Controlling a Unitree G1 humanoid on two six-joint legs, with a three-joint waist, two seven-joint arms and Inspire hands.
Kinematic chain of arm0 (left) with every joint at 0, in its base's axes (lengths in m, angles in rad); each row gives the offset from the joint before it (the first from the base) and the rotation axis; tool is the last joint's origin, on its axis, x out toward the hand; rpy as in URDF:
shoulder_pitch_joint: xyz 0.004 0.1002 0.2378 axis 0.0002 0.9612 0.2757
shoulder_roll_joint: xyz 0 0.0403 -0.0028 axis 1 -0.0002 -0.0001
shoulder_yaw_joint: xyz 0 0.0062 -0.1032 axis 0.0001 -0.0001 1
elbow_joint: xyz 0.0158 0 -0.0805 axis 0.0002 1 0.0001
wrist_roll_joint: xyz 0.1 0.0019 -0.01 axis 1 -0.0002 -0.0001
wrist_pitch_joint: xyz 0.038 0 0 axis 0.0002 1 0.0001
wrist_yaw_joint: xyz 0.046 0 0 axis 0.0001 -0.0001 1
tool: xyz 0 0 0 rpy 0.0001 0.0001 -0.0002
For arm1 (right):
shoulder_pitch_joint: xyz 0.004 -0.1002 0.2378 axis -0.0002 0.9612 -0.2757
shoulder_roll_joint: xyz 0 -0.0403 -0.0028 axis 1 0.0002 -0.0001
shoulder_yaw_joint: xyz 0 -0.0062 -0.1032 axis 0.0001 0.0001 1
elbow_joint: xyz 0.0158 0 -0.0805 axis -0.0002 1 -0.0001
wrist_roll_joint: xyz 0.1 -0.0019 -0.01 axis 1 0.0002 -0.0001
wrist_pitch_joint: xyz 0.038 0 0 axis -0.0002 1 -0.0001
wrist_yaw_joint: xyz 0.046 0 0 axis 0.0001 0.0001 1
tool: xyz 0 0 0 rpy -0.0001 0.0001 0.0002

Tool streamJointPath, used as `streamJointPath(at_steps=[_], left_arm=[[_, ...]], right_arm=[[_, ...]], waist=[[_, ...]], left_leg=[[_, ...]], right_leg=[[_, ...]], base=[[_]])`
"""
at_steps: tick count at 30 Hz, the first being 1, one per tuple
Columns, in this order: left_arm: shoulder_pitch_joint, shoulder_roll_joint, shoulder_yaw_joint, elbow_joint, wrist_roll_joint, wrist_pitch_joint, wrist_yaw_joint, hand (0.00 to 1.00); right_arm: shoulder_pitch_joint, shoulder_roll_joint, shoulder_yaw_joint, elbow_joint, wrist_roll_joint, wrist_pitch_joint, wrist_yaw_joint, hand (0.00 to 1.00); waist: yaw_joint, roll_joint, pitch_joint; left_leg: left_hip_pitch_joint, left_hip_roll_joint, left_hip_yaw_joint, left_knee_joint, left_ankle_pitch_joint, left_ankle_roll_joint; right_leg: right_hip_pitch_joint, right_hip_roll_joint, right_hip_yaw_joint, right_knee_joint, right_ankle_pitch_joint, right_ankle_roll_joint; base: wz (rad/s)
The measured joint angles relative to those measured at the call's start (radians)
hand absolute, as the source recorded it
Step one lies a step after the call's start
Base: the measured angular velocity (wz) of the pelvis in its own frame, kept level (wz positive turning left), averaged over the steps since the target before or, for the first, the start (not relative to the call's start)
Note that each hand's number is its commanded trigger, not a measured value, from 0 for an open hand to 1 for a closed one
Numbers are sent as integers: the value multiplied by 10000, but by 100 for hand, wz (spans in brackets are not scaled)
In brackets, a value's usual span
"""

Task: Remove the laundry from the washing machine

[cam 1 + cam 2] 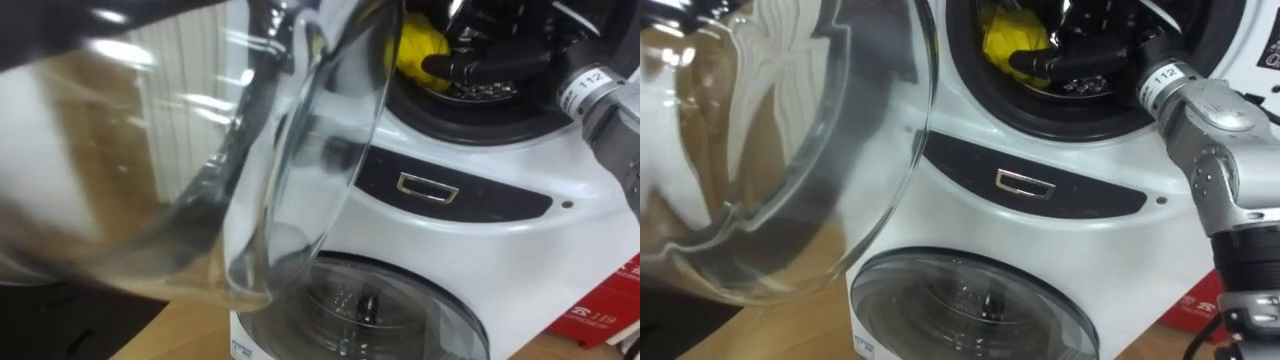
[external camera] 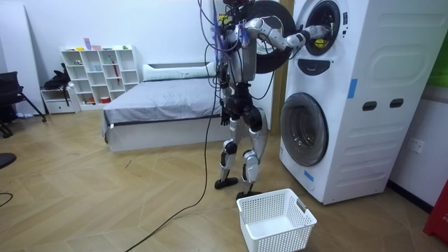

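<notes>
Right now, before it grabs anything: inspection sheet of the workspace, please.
surface: wood floor; the robot stands facing the stacked machines.
job's things: yellow cloth lies in the upper drum; upper door swung open; white basket on the floor by the robot's feet, looks empty.
clutter: red box beside the machines' base.
hands: right hand inside the drum, fingers stretched to the cloth's edge, no grip seen; left hand seems to hang by the hip.
cables: nothing seen beyond the robot's own.
surroundings: bed, white shelf.
</notes>
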Motion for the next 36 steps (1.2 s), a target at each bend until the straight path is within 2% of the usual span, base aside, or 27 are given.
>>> streamJointPath(at_steps=[5, 9, 13, 17, 23, 27, 30, 34, 36], left_arm=[[23, -5, 3, -197, -2, 37, 0, 0], [76, 0, 5, -442, 2, 83, 12, 0], [94, -4, 21, -616, 168, 294, -5, 0], [-23, -2, 41, -610, 238, 308, -165, 0], [-196, -6, 41, -472, 226, 266, -282, 0], [-278, -11, -63, -382, 70, 264, -269, 0], [-269, -14, -161, -372, -121, 266, -271, 0], [-273, -18, -224, -349, -124, 250, -297, 0], [-276, -2, -222, -220, -156, 250, -310, 0]], right_arm=[[-4, -39, 2, 28, 202, 1, 4, 0], [-105, -39, 40, 196, -128, 6, 12, 0], [-522, -40, 218, 650, -1249, 63, 25, 0], [-761, -39, 624, 874, -2937, 68, 39, 0], [-906, -40, 1269, 1015, -4362, 69, 98, 0], [-999, -37, 1409, 1423, -4493, 69, 138, 0], [-1070, -7, 1633, 1471, -5095, 70, 163, 0], [-1076, -2, 1635, 1466, -5780, 70, 171, 0], [-1089, 30, 1634, 1442, -5817, 69, 177, 0]], waist=[[-126, -13, -10], [-98, -4, -13], [-47, -12, -19], [81, -52, -46], [301, -213, -33], [499, -318, -40], [608, -322, -29], [784, -297, 57], [803, -304, 73]], left_leg=[[21, -11, 0, 20, 1, 2], [22, -11, 1, 14, 0, 3], [20, -9, 3, -4, -6, 7], [74, -9, 84, 35, -2, 12], [198, -9, 112, 37, 0, 12], [201, -15, 100, 38, 0, 13], [190, -18, 70, 37, 0, 13], [176, -21, 33, 34, 0, 13], [155, -21, 33, 33, 0, 13]], right_leg=[[67, 27, -72, -12, -9, 14], [65, 29, -68, -12, -12, 18], [30, 42, -67, -8, -15, 18], [18, 0, -32, 10, -14, 17], [128, -4, 23, 19, -22, 15], [138, -8, 72, 31, -23, 14], [138, -19, 46, 16, -22, 15], [141, -26, 5, 6, -50, 31], [141, -27, 8, 11, -66, 30]], base=[[3], [1], [0], [-4], [-3], [1], [2], [1], [0]])
